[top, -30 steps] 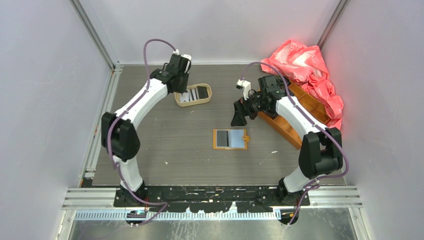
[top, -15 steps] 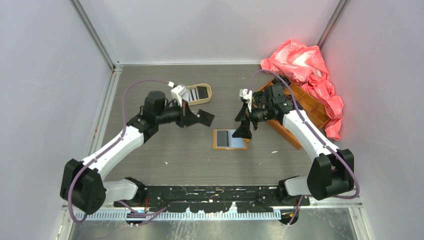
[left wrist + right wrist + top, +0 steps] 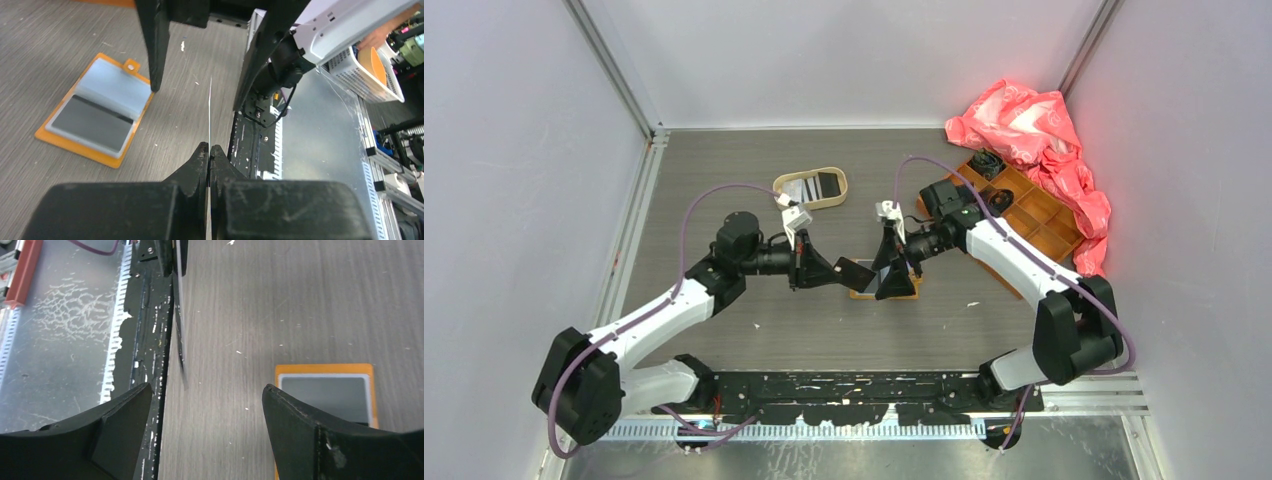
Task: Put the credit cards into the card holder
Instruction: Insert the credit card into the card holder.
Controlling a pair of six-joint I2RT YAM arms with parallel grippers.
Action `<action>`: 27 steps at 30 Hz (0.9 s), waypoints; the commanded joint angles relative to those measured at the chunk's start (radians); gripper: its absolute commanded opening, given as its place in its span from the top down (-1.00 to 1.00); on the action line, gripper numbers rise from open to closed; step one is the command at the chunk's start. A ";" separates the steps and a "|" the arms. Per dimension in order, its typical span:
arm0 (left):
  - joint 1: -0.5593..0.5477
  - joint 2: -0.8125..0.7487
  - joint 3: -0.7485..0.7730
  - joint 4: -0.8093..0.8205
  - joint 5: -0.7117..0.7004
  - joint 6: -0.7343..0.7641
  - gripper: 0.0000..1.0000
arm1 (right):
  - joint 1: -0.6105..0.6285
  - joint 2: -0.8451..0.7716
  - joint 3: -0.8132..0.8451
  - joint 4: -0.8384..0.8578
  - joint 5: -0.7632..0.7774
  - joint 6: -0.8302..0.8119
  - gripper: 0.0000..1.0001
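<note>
The orange card holder (image 3: 904, 293) lies open at the table's middle, with a dark card in one clear pocket (image 3: 92, 120). My left gripper (image 3: 836, 273) is shut on a black card (image 3: 857, 272) and holds it flat above the table, just left of the holder. In the left wrist view the card shows as a thin line (image 3: 210, 110) between the shut jaws (image 3: 209, 149). My right gripper (image 3: 889, 274) is open and empty over the holder's left part. It faces the card (image 3: 177, 315), and the holder (image 3: 327, 392) is by its right finger (image 3: 295, 410).
An oval tan tray (image 3: 836, 199) behind the holder holds a striped card (image 3: 796, 190) and a black card (image 3: 829, 183). A large orange compartmented box (image 3: 1029, 215) and a crumpled pink bag (image 3: 1029, 125) fill the back right.
My left arm swung from the tray to the table's middle with a black card in its jaws. My right gripper moved toward my base and slightly left, over the card holder.
</note>
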 commanded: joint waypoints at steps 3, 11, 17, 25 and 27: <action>-0.042 0.014 0.068 0.008 0.041 0.077 1.00 | 0.036 0.010 0.046 -0.007 -0.020 0.018 -0.60; -0.081 0.072 0.126 -0.097 0.012 0.156 1.00 | 0.068 0.008 0.067 -0.023 -0.019 0.034 -0.27; -0.098 0.109 0.154 -0.132 -0.007 0.180 1.00 | 0.070 0.008 0.081 -0.026 -0.033 0.059 0.36; -0.096 0.037 0.053 0.000 -0.207 0.081 0.11 | 0.071 0.015 0.121 -0.063 -0.082 0.097 0.98; -0.091 -0.042 -0.039 0.131 -0.283 0.026 -0.22 | 0.066 0.017 0.126 -0.041 -0.094 0.163 0.98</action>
